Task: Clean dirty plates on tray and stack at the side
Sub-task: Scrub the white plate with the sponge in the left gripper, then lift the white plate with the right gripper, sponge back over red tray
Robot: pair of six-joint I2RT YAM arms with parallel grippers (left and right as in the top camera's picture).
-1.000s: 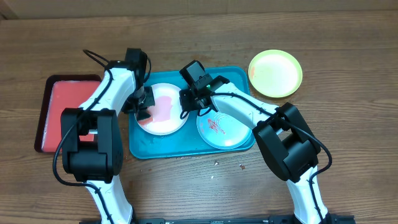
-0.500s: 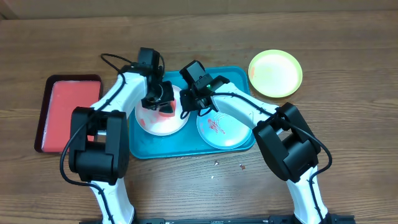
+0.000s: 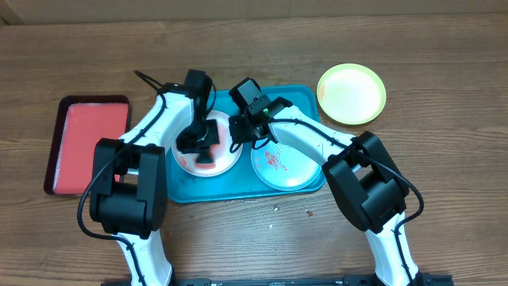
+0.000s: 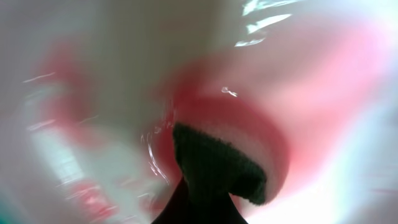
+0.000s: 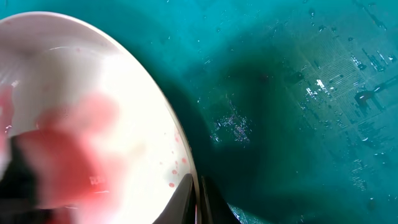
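Left gripper (image 3: 198, 149): pressed together on the sponge (image 3: 205, 156). The left wrist view is heavily blurred, showing only the fingertips holding the dark green sponge amid pink against the wet white surface. One second ago this gripper sat at the left edge of the white plate (image 3: 225, 157) with the sponge already held in it. Half a second ago it held the sponge near the plate's upper centre. Now it is lower on the plate, toward the near side, with the sponge bunched beneath it. Reading: the wipe stroke has begun and is running top to bottom across the plate. Red smears remain along the plate's left and lower rim, so this plate is not yet clean. Right gripper (image 3: 238, 137): at the white plate's right rim and unmoved over all three frames, probably steadying the plate. The right wrist view shows only a finger edge meeting the rim, but the gripper is closed. White plate lies in the left half of the tray (image 3: 182, 192). Mint plate (image 3: 298, 171) is beside it in the right half, with its red smear untouched. Yellow-green plate (image 3: 352, 94) sits off the tray on the tabletop (image 3: 444, 159) at the upper right, apparently clean. Estimate: one plate done, the second in progress, the third waiting.
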